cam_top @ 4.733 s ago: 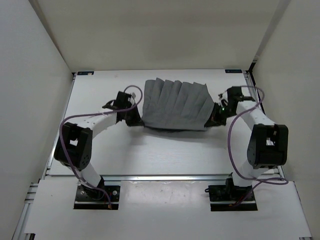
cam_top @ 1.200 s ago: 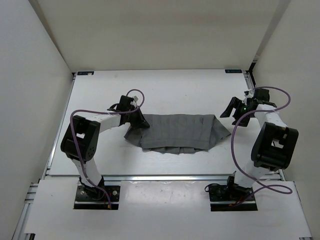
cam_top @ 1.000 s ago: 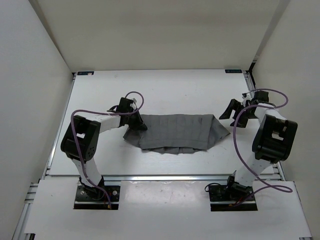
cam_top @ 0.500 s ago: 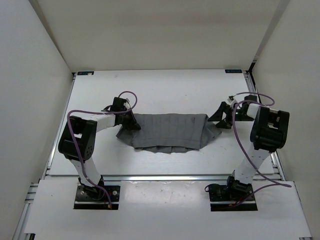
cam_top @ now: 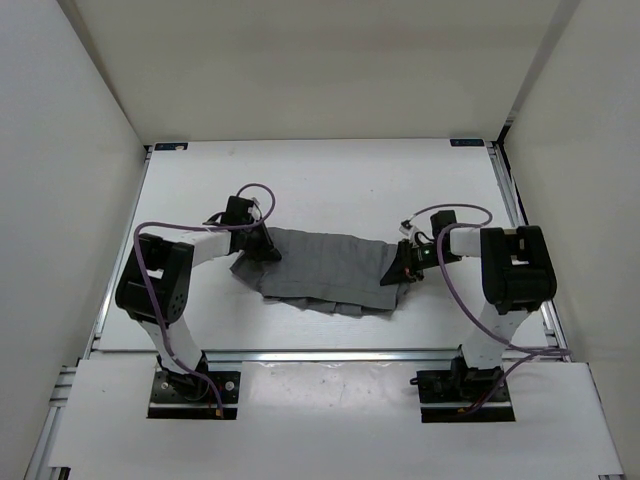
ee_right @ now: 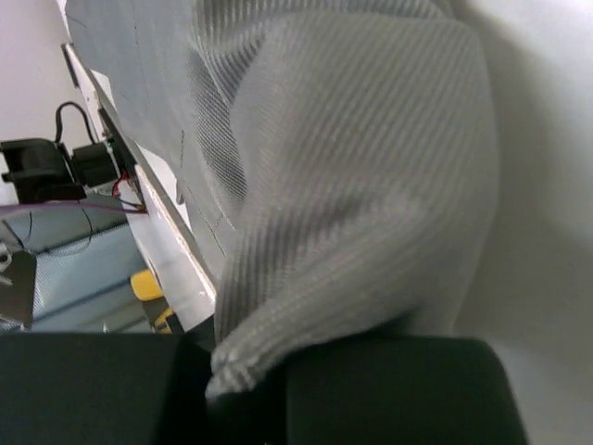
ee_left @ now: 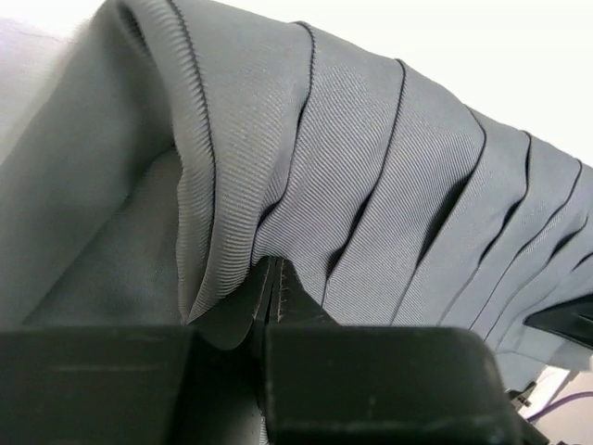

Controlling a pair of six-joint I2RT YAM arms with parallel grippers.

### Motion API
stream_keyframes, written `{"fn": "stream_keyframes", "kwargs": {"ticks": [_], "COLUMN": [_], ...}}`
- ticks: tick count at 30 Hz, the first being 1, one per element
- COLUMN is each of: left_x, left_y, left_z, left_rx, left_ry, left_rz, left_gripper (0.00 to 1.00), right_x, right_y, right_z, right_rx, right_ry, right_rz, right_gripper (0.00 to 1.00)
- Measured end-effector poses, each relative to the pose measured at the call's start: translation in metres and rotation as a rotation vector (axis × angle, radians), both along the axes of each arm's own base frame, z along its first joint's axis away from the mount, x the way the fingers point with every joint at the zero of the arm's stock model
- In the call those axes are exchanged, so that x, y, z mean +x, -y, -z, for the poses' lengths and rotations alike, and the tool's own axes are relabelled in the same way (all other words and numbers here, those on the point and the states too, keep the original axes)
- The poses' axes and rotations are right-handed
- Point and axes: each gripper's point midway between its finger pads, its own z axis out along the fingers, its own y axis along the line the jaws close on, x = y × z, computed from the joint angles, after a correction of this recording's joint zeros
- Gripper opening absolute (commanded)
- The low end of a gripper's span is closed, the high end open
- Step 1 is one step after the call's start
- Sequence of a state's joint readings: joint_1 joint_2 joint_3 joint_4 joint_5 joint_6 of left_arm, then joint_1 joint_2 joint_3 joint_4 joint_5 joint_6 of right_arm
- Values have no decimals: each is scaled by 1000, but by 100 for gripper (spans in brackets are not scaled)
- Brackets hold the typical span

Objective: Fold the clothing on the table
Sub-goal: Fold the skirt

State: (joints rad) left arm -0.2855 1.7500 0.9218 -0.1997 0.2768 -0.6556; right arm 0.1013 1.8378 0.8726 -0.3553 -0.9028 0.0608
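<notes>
The clothing (cam_top: 320, 270), dark grey and pleated, lies as a folded band across the middle of the white table (cam_top: 330, 180). My left gripper (cam_top: 265, 247) is shut on the band's left end. In the left wrist view its jaws (ee_left: 274, 283) pinch a fold of the clothing (ee_left: 371, 185), and the pleats fan away to the right. My right gripper (cam_top: 398, 268) is at the band's right end, shut on it. In the right wrist view a bulge of the clothing (ee_right: 352, 185) runs down into the right gripper (ee_right: 243, 375), whose fingertips are hidden under the cloth.
Silver rails edge the table at the front (cam_top: 320, 353) and the right (cam_top: 505, 200). White walls close in the left, back and right. Purple cables loop above both forearms (cam_top: 455, 215).
The right gripper has swung left from open beside the table's right edge and shut on the clothing's right end, bunching it inward. The left gripper has kept its hold and barely moved.
</notes>
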Motion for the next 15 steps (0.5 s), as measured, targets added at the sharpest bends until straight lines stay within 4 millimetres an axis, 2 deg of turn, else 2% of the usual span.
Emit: {"fn": "stream_keyframes", "kwargs": {"ticks": [2,4,6,10,13,15], "left_x": [-3,-13,-28,-62,-78,-81], "left_y": [4,12,29,69,91,96], "left_z": [0,0,0,2,2,0], "left_rx": [2,2,-3,-41,-62,-65], "left_ry": [3,1,2,-1,-5,-8], "left_rz": [11,40,84,183,242,258], "left_gripper": [8,8,9,10,10,11], "right_x": [-6,1,13,24,25,27], "right_y": [7,22,41,75,86,85], "right_z": [-3,-10,-16,-23,-26,-30], "right_rx": [-20,-47,-75,-141,-181,-199], "right_ry": [-3,21,54,66,59,62], "right_rz": [33,96,166,276,312,305], "right_gripper": [0,0,0,0,0,0]}}
